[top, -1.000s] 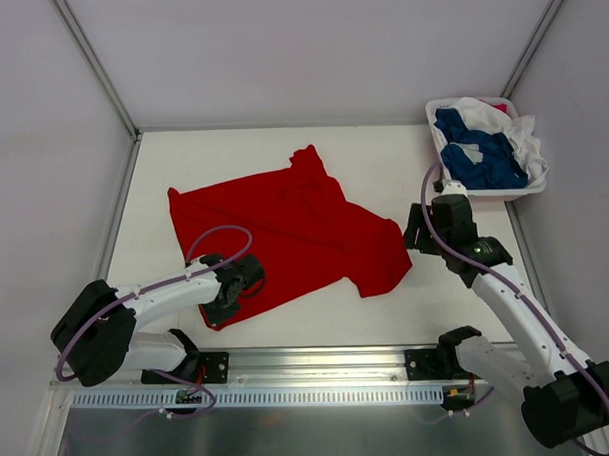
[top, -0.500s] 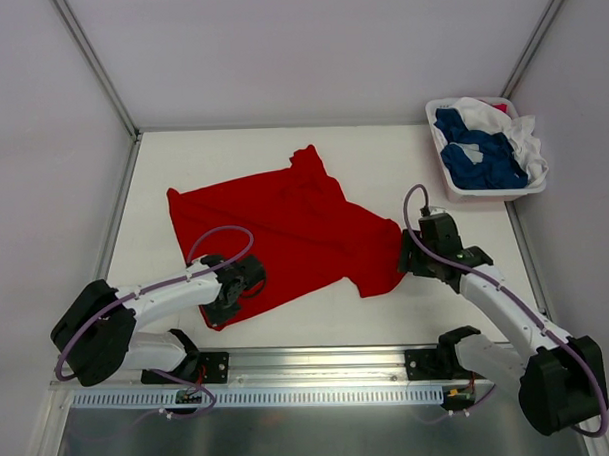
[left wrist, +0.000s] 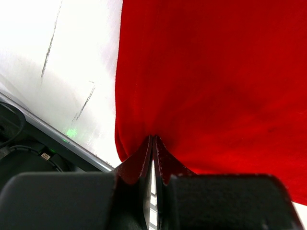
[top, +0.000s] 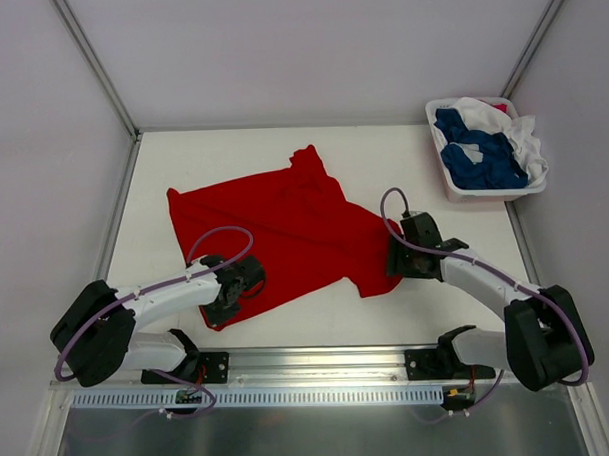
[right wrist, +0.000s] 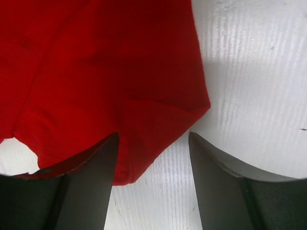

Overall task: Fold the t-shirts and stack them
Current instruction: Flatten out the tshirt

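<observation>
Pinching the near hem, the left gripper (left wrist: 152, 141) is clamped on the red shirt (top: 285, 229), which is spread on the table (top: 382, 155). The right gripper (right wrist: 152, 141) is held agape over its right corner. That corner could be missed or bunched if closed too high.

A: Where's room showing on the desk (top: 382, 155)?
B: Far strip behind the red t-shirt (top: 284, 224) is lying bare, plus the gap betw. shirt & basket (top: 488, 194).
A: What's blocking on the right?
B: Right arm (top: 486, 280) is reaching across the near-right part; right gripper (right wrist: 153, 136) is straddling the shirt's corner, jaws apart. Basket's sitting in the far-right corner, heaped w/ blue & white t-shirts (top: 477, 157).
A: Left?
B: Left arm (top: 157, 296) is lying along the near edge, left gripper (left wrist: 152, 140) pinching the hem. Bare strip is running betw. both grippers.
</observation>
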Robot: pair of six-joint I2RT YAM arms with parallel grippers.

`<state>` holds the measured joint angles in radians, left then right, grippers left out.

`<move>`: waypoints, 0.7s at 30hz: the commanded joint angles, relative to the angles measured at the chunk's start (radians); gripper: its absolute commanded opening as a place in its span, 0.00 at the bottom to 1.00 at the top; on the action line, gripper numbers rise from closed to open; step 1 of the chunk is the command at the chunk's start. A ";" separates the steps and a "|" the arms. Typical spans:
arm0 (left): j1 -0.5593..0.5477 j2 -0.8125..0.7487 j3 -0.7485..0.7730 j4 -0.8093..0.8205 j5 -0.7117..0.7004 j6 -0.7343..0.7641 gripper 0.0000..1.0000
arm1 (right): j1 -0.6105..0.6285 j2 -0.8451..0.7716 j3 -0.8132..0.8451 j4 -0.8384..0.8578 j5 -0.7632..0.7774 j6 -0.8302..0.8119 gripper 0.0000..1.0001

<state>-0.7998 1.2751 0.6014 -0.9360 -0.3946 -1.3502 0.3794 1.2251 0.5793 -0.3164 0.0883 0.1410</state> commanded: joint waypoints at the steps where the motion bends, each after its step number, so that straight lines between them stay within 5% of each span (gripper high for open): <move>1: -0.012 -0.014 -0.012 -0.015 -0.006 -0.017 0.00 | 0.024 0.017 0.037 0.042 -0.009 0.005 0.63; 7: -0.012 -0.011 -0.012 -0.014 -0.004 -0.015 0.00 | 0.047 0.045 0.056 0.050 -0.004 0.009 0.53; 11: -0.012 -0.013 -0.011 -0.015 -0.004 -0.017 0.00 | 0.053 0.051 0.062 0.046 0.005 0.015 0.21; 15: -0.012 -0.016 -0.011 -0.015 -0.007 -0.015 0.00 | 0.058 0.053 0.071 0.039 0.018 0.016 0.02; 21: -0.013 -0.037 0.004 -0.017 -0.018 0.003 0.00 | 0.065 0.036 0.082 0.027 0.024 0.017 0.00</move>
<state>-0.7998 1.2682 0.6014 -0.9360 -0.3950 -1.3491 0.4366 1.2747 0.6186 -0.2859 0.0967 0.1493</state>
